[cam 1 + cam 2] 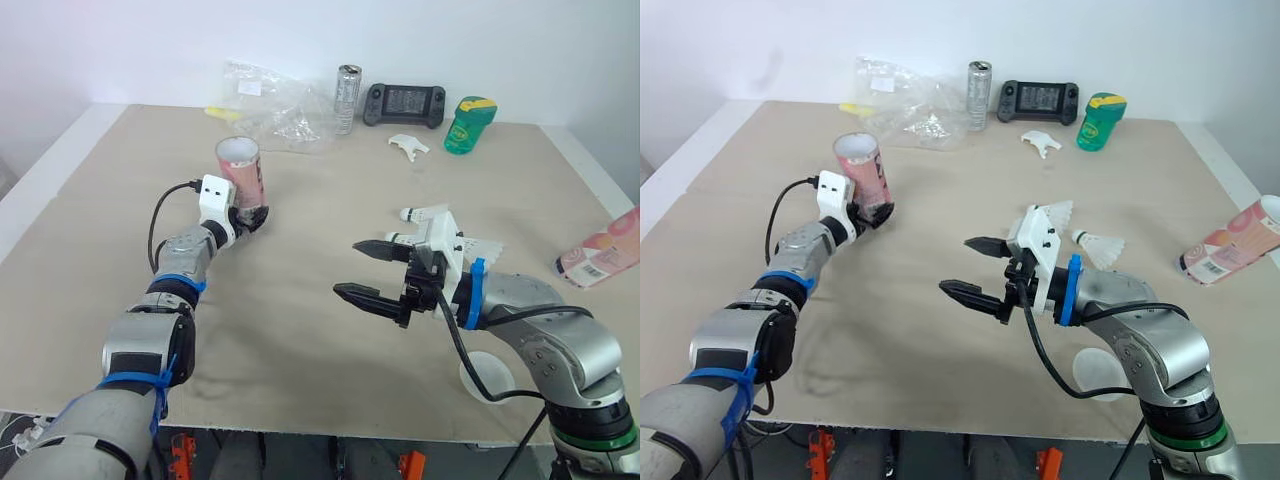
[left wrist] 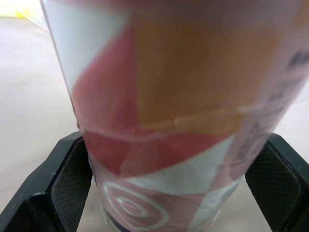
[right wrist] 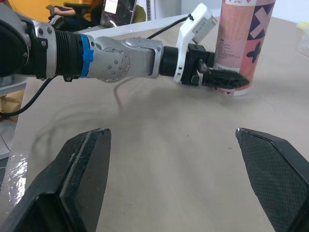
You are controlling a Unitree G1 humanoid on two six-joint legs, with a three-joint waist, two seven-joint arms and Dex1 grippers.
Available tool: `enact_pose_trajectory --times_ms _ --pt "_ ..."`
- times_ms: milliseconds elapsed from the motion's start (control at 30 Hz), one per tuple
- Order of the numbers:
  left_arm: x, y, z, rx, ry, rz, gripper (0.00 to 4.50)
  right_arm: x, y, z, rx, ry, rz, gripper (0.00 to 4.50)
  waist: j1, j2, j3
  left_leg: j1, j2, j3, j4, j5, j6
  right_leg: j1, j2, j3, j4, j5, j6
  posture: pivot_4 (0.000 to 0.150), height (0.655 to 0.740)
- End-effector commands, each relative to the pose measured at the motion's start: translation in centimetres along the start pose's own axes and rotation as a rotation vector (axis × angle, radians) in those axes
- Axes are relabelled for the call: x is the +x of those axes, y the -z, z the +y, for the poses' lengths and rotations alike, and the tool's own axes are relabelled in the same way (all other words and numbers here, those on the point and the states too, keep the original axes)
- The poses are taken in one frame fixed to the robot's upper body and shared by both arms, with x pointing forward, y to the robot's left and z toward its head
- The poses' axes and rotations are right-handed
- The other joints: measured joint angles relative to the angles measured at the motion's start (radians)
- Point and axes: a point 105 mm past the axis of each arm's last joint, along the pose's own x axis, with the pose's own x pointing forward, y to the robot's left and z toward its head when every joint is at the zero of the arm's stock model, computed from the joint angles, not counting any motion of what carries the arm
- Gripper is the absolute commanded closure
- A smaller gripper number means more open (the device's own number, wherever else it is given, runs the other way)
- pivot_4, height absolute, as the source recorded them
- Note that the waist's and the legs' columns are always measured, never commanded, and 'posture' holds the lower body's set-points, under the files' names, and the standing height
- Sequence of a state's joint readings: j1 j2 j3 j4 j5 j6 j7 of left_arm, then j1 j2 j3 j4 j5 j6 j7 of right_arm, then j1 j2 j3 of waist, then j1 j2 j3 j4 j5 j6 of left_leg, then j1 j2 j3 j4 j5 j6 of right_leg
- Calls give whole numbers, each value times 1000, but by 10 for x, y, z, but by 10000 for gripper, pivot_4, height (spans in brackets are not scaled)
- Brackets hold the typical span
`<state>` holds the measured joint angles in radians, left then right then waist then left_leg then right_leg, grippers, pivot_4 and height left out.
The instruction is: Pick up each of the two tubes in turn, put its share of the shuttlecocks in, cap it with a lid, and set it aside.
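Closest to me, a white round lid (image 1: 1092, 372) lies on the surface (image 1: 300, 300), partly under my right arm. My right jaws are spread wide and hold nothing. Just behind them lie the shuttlecocks (image 1: 1102, 245). My left jaws pinch the pink tube (image 1: 240, 170) near its bottom; it stands upright with its top open. The other tube (image 1: 603, 250) stands upright, far right. At the back stand a can (image 1: 347, 98) and a green bottle (image 1: 469, 124).
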<state>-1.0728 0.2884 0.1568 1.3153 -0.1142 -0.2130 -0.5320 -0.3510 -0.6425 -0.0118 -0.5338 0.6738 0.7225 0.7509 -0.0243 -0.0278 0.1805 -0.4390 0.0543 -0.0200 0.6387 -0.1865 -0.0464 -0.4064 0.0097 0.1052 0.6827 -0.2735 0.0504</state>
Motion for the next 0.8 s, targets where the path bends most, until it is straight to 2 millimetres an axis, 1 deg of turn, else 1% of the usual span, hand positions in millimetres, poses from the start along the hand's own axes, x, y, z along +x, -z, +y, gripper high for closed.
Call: enact_pose_trajectory --times_ms 33,67,233,333,433,500,533,600,667,767,800 --pt "4 -16 -2 21 9 -46 10700 -4 -13 3 -55 10 -28 0 0 0 0 0 0 0 0 0 0 0 0 0 0 0 0 1500 7213" --pt "3 -15 -2 26 11 -43 12911 -5 -13 2 -55 13 -27 0 0 0 0 0 0 0 0 0 0 0 0 0 0 0 0 1500 7213" --pt "-1 -10 1 62 20 -33 12911 -5 -12 1 -55 21 -24 0 0 0 0 0 0 0 0 0 -1 0 0 0 0 0 0 1500 7213" --pt "-5 -10 0 148 74 -23 12911 -10 -13 -5 -61 53 -23 0 0 0 0 0 0 0 0 0 -1 0 0 0 0 0 0 1500 7213" --pt "-11 -15 -18 318 284 -13 12911 -28 -16 -28 -59 181 -27 0 0 0 0 0 -1 0 0 1 -1 0 -1 0 0 0 0 1500 7213" --pt "-20 -21 -29 388 441 -11 12911 -40 -14 -40 -46 260 -17 0 0 0 0 0 -1 0 -1 1 -2 0 -1 0 0 0 0 1500 7213" --pt "-24 -24 -32 406 493 -12 12911 -44 -12 -42 -42 281 -10 0 0 0 0 0 -1 0 -1 2 -3 0 -1 0 0 0 0 1500 7213" --pt "-41 -28 -36 497 644 15 12911 -55 -5 -46 -30 314 17 0 0 0 0 0 -1 0 -1 2 -3 0 -1 0 0 0 -1 1500 7213" --pt "-66 -30 -32 583 791 96 12911 -68 9 -48 0 355 59 0 -2 0 0 0 0 0 -2 2 -3 0 -1 -1 1 0 -2 1500 7213" --pt "-95 -28 -28 634 922 203 12911 -79 24 -54 36 411 87 0 -15 0 0 0 1 0 -3 2 -3 -1 0 -1 1 -1 -3 1500 7213" --pt "-102 -27 -28 642 948 226 12911 -81 27 -56 41 422 92 0 -18 1 0 1 1 0 -3 2 -3 -1 0 -1 1 -1 -3 1500 7213"
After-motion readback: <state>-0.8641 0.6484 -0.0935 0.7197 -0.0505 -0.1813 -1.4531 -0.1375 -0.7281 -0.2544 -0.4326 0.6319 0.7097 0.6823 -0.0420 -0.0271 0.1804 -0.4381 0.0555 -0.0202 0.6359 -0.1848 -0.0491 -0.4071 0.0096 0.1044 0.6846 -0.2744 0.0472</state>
